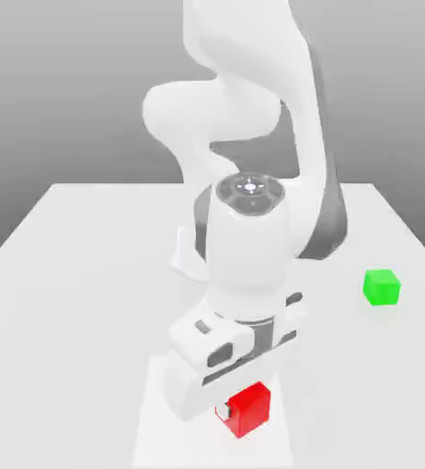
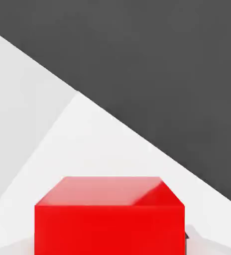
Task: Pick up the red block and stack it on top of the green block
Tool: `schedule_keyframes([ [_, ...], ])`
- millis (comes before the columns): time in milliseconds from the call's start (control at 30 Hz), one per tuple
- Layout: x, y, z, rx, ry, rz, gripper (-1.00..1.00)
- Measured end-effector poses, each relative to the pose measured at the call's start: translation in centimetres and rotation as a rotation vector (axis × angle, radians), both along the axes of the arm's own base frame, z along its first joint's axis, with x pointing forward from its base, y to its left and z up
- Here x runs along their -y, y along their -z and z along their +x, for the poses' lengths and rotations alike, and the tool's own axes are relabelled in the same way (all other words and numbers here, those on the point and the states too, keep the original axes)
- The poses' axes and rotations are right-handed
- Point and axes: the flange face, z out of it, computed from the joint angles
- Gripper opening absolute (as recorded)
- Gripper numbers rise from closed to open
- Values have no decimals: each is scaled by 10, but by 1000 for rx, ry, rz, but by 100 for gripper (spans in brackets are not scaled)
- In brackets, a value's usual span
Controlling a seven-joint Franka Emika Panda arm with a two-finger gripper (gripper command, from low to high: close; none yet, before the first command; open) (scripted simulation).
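The red block (image 1: 246, 410) sits nearest, at the front of the worktop (image 1: 70, 302), over a paler patch; whether it touches down I can't tell. The tool (image 1: 245, 409) pinches it, one finger (image 1: 223, 411) against its side. If that grip is shallow or off-centre, the block could slip or tilt on the lift. Above it the hand points down, turned askew to the worktop's edges, and the arm (image 1: 253, 46) arches down from behind. Farther back, toward the exterior view's right, the green block (image 1: 381, 288) stands well apart. Carrying too low might knock it; releasing off-centre or twisted could topple the stack.
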Motion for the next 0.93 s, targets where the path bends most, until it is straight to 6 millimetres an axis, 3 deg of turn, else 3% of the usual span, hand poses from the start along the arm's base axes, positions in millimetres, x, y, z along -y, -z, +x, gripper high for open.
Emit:
schedule_keyframes([
  [100, -76, -11, -31, -9, -100, 28, -100],
  [200, -159, -20, -86, -19, -245, 45, -100],
  [333, -226, -30, -164, -27, -382, 48, -100],
  [500, -265, -38, -261, -18, -515, 23, -100],
  [600, -276, -36, -317, 0, -602, -1, -100],
  [833, -277, 19, -327, 8, -616, -9, -100],
  [867, -276, 25, -328, 7, -617, -8, 100],
  [933, -276, 25, -328, 7, -617, -8, 100],
])
